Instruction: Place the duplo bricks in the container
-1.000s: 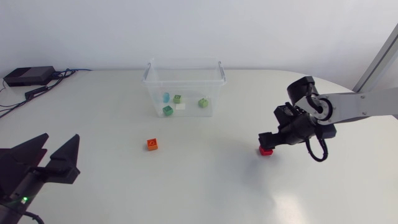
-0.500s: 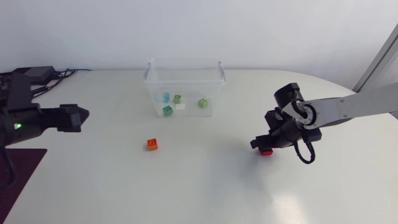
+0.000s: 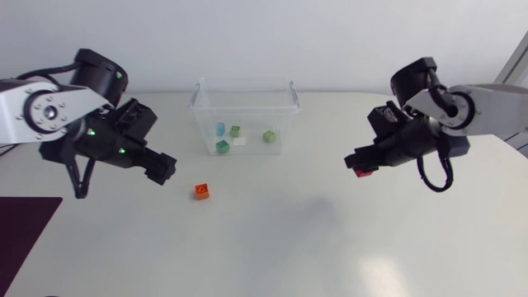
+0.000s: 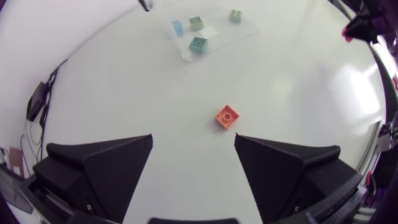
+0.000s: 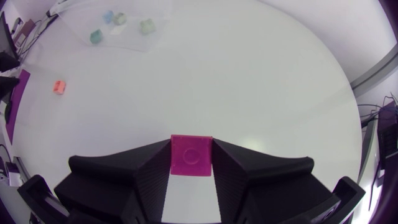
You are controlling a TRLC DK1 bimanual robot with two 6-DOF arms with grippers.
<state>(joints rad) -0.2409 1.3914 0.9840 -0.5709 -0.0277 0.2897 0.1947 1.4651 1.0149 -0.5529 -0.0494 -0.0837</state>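
A clear plastic container [image 3: 245, 81] stands at the back middle of the table with several small bricks inside; it also shows in the wrist views [image 4: 227, 34] [image 5: 130, 38]. An orange brick [image 3: 202, 190] [image 4: 227, 117] [image 5: 59, 86] lies on the table in front of the container. My left gripper [image 3: 165, 167] [image 4: 194, 140] hangs open just left of the orange brick, which lies ahead of its fingers. At the right, my right gripper [image 3: 360, 165] [image 5: 191, 146] is shut on a red brick [image 3: 361, 172] [image 5: 191, 156] and holds it above the table.
A black box with cables [image 4: 36, 102] sits at the table's back left corner. A dark purple mat [image 3: 25, 231] lies at the front left edge. White tabletop stretches between the orange brick and my right gripper.
My right gripper closed on the red brick and lifted it off the table. My left arm swung in from the front left corner to beside the orange brick.
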